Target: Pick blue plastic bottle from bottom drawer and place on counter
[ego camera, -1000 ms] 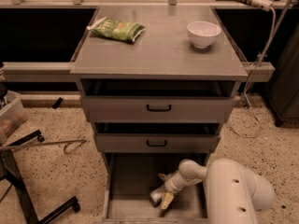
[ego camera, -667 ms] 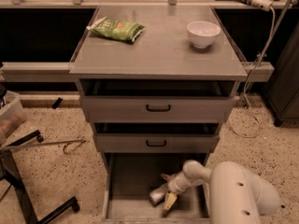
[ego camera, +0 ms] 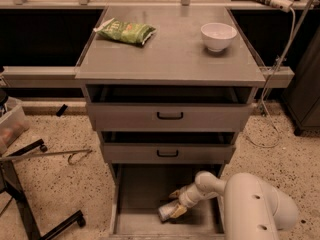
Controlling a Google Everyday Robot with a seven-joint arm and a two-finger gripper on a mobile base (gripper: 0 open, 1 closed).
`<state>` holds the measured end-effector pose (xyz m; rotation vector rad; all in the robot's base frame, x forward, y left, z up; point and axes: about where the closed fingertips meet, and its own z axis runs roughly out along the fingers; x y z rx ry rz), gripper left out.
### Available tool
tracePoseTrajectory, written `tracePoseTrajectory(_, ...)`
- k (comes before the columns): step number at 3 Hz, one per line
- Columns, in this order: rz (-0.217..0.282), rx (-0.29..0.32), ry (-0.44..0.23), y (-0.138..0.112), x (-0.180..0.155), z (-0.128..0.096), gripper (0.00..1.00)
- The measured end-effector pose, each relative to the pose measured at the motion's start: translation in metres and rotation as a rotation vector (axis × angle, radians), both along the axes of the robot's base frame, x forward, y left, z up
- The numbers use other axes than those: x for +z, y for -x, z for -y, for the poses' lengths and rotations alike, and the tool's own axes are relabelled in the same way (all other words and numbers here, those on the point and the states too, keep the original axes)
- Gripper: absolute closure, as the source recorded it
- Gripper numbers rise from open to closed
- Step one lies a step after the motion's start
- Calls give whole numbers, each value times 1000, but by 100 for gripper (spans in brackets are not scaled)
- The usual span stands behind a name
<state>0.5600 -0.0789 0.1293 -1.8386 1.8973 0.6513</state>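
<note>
The blue plastic bottle [ego camera: 166,213] lies on its side on the floor of the open bottom drawer [ego camera: 135,194], right of its middle. My gripper [ego camera: 176,203] reaches down into the drawer from the lower right, right at the bottle. It is open, with one finger on each side of the bottle's near end. The bottle rests on the drawer floor, and the gripper hides part of it. The counter [ego camera: 170,54] is the grey top of the cabinet, well above the gripper.
A green snack bag [ego camera: 125,32] lies at the counter's back left and a white bowl [ego camera: 218,36] at its back right. The two upper drawers [ego camera: 170,116] are shut above the gripper. A black stand [ego camera: 20,194] and a bin are on the floor to the left.
My arm has shifted slightly to the right. The gripper stays at the bottle on the drawer floor, and the bottle has not moved.
</note>
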Motion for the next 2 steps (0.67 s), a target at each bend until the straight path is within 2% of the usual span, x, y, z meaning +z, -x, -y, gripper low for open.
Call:
tracePoseTrajectory(1, 0, 0, 0, 0, 0, 0, 65)
tracePoseTrajectory(2, -33, -15, -54, 11, 29, 9, 88)
